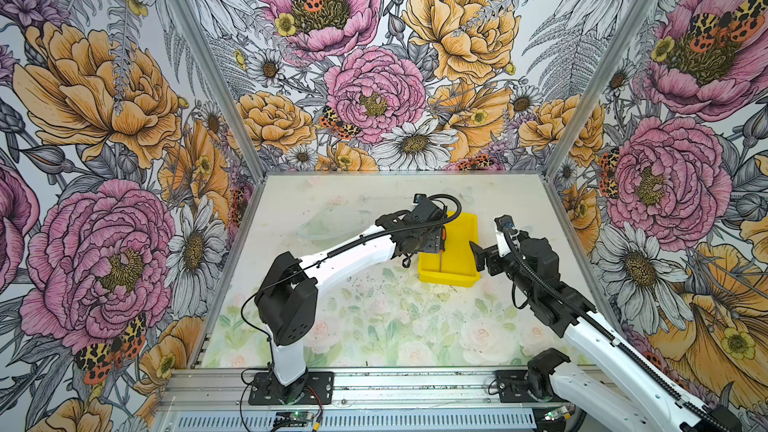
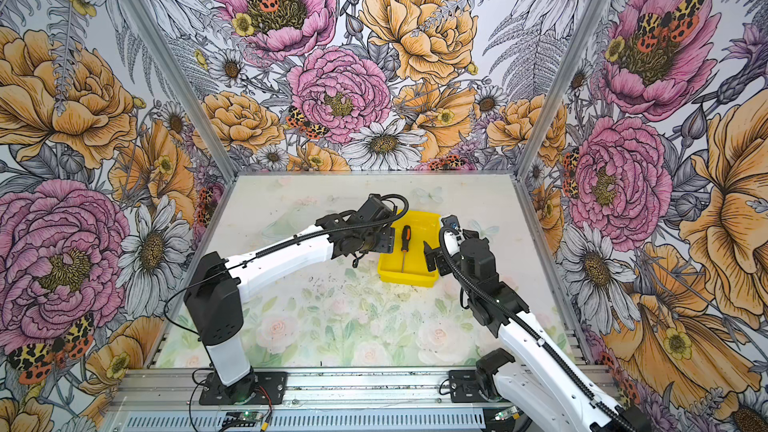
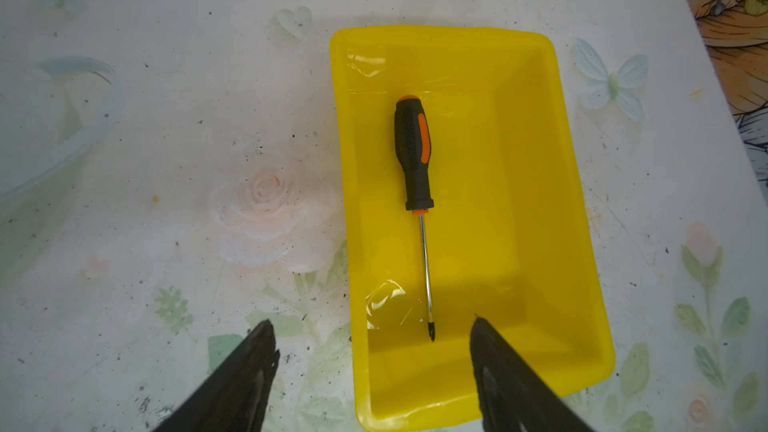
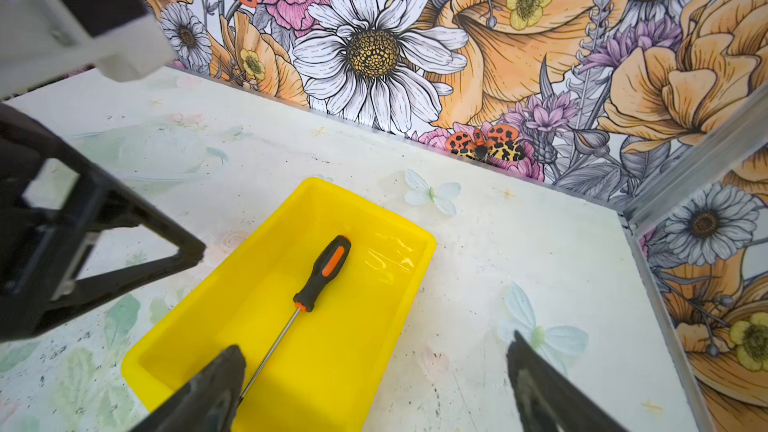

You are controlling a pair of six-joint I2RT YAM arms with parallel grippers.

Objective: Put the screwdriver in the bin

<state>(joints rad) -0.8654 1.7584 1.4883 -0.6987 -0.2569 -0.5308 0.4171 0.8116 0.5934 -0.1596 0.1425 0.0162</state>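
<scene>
The job looks done to me: the screwdriver (image 3: 411, 151) lies flat on the floor of the yellow bin (image 3: 540, 201), which stands on the desk (image 3: 166, 160) and holds nothing else. My left pincer (image 3: 372, 324) hangs open and empty over one long edge of the bin. My right pincer (image 4: 376, 343) is spread and empty at the opposite edge, so only pulling clear seems left.

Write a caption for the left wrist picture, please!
Screwdriver lying flat in the yellow bin, left gripper open and empty.
</scene>
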